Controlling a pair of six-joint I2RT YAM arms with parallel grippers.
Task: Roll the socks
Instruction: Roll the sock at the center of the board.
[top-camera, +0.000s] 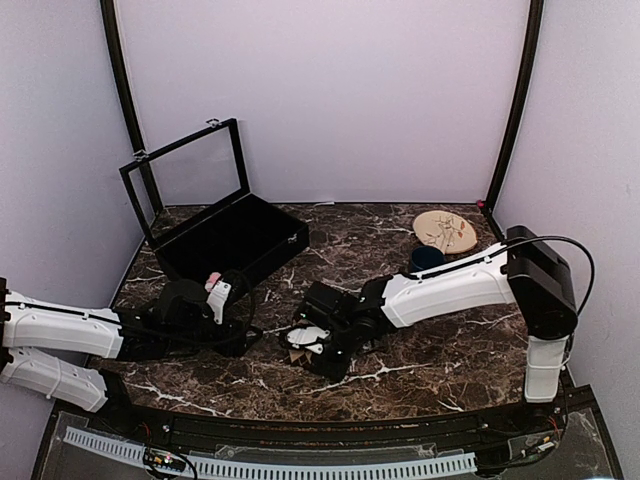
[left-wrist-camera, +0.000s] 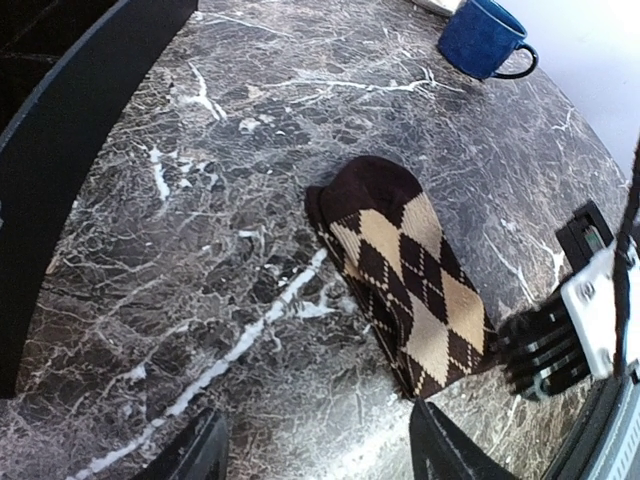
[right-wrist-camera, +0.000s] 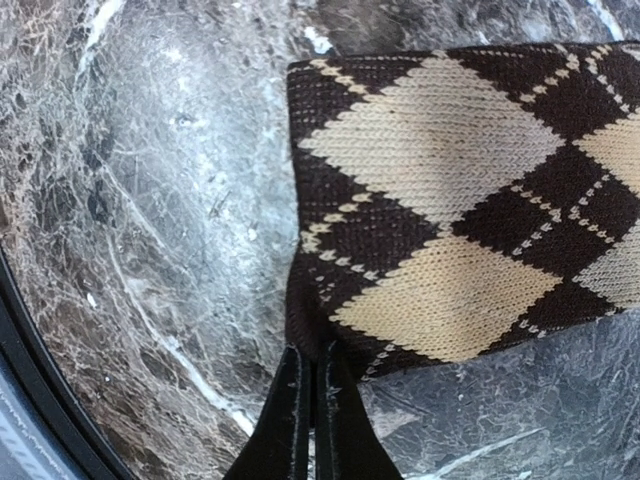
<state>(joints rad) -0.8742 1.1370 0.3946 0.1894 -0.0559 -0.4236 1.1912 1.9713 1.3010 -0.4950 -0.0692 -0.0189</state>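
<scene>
Now: sock edge pinched, roll pending

Right fingers (right-wrist-camera: 292, 425) are closed on the edge of the argyle sock (right-wrist-camera: 450, 200), laid flat on the surface (right-wrist-camera: 150, 200). Left fingers (left-wrist-camera: 195, 450) are spread wide, empty. The edge is best lifted low and turned over tightly, kept square.

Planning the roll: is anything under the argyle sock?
Only marble table shows around the argyle sock, which lies flat. The right claw pinches its edge. Anything directly beneath the fabric is covered.
</scene>
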